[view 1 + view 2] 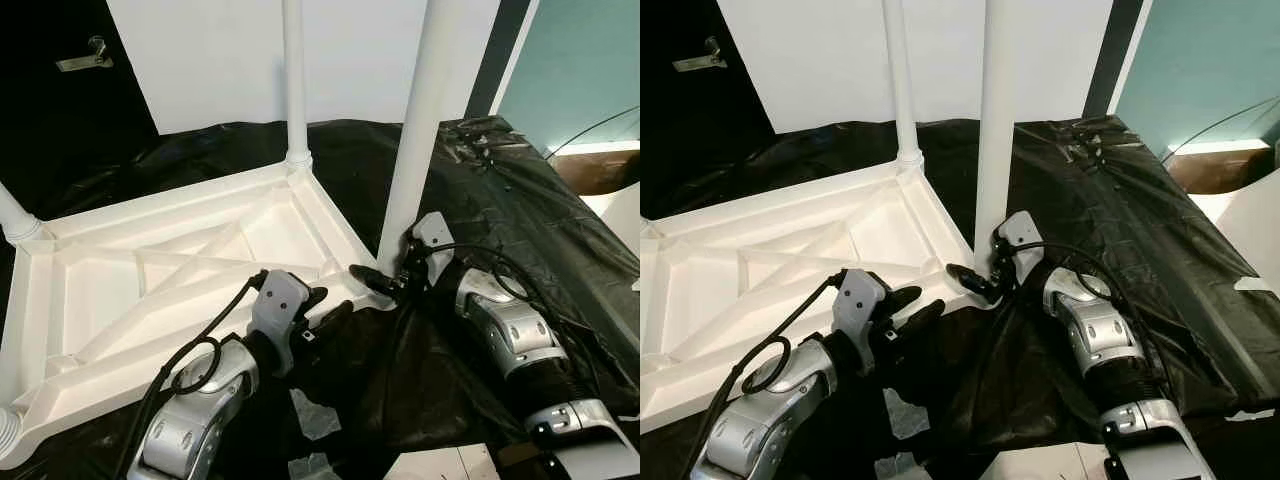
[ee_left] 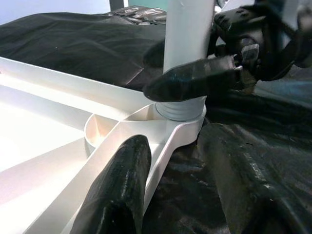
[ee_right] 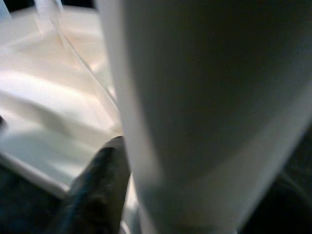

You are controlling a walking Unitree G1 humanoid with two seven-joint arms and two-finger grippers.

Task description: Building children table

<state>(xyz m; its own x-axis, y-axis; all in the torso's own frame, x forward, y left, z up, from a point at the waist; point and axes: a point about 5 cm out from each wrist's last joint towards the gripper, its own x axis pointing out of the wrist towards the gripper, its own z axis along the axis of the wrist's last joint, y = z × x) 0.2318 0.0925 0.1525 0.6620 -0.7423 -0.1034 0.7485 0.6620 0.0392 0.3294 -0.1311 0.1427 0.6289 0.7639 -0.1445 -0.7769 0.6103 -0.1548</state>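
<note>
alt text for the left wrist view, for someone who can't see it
The right gripper is closed around the base of a white table leg standing in the corner socket of the upside-down white tabletop. The left gripper straddles that corner, fingers apart. Black plastic sheeting lies beneath.

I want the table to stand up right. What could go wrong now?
The leg that the right gripper holds leans a little, so it might go crooked into the corner socket. The left gripper sits at the tabletop rim near that corner, so the upturned top might slide on the black sheet.
</note>
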